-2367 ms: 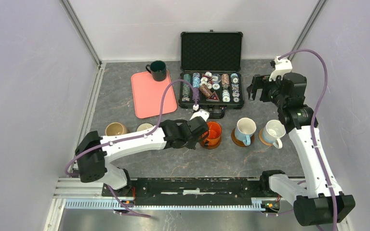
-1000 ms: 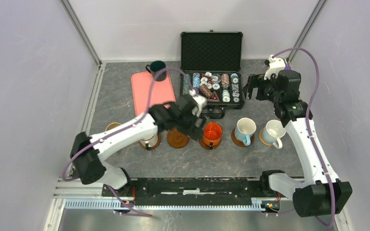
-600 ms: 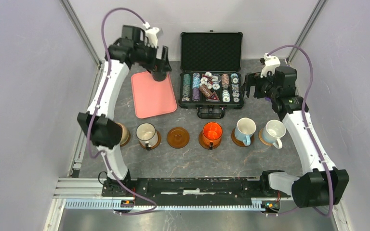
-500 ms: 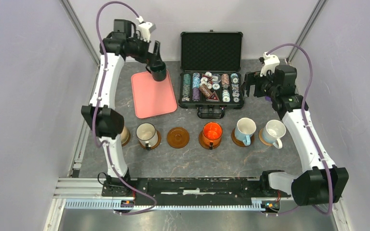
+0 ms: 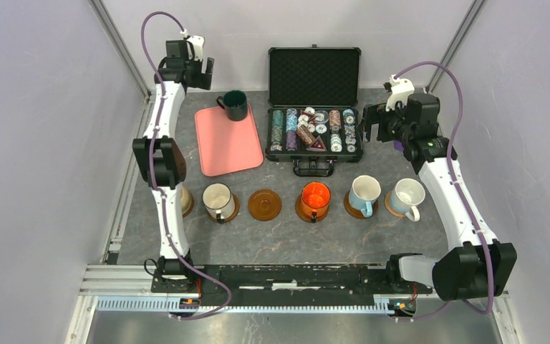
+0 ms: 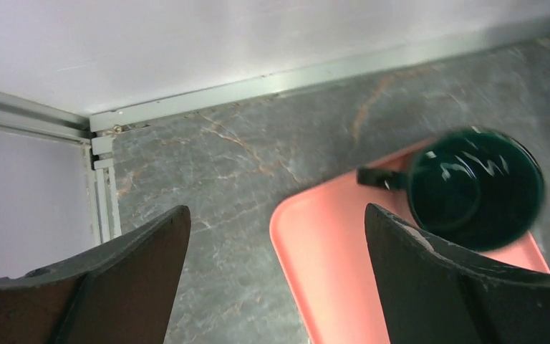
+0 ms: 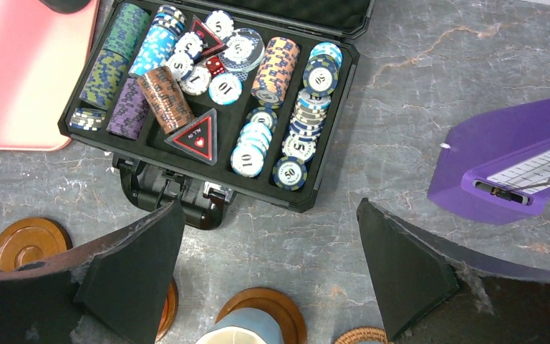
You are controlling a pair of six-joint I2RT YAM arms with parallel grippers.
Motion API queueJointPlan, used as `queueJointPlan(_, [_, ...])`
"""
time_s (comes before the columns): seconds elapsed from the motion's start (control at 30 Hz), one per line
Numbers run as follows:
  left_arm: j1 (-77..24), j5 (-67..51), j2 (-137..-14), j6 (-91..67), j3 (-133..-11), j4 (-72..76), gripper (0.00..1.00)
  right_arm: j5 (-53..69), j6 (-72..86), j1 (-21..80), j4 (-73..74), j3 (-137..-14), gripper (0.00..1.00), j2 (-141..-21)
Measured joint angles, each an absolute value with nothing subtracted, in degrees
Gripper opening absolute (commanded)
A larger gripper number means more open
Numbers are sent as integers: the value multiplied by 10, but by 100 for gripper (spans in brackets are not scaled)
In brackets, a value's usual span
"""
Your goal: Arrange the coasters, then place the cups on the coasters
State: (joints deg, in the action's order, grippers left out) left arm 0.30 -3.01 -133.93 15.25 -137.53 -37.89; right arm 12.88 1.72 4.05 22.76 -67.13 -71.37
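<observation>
A dark green cup [image 5: 235,105] stands on the far corner of the pink tray [image 5: 225,143]. My left gripper [image 5: 200,72] hangs open up by the back wall, left of that cup [image 6: 476,188] and apart from it, nothing between its jaws [image 6: 273,218]. In the near row, one brown coaster [image 5: 265,204] lies bare. Coasters carry the white dark-rimmed cup [image 5: 218,199], orange cup [image 5: 315,197], light blue cup [image 5: 364,193] and white cup [image 5: 407,195]. The left arm mostly hides the tan cup [image 5: 186,201]. My right gripper [image 5: 369,123] is open and empty above the table [image 7: 268,215].
An open black case [image 5: 314,129] of poker chips sits at the back middle with its lid [image 5: 314,75] upright. A purple object [image 7: 515,161] lies right of the case. Walls and aluminium rails close the left, back and right sides.
My left arm has swung from the cup row up to the back left corner, then drawn back from the green cup. The right gripper has crept slightly towards the back.
</observation>
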Motion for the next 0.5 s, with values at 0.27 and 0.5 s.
queueJointPlan(0.27, [-8,42,-1408,82,-1375,-284,96,128,19,41,228,-671,98,-714])
queueJointPlan(0.5, [-10,2,-1448,27,-1393,-259,94,128,22,40,228,-671,98,-714])
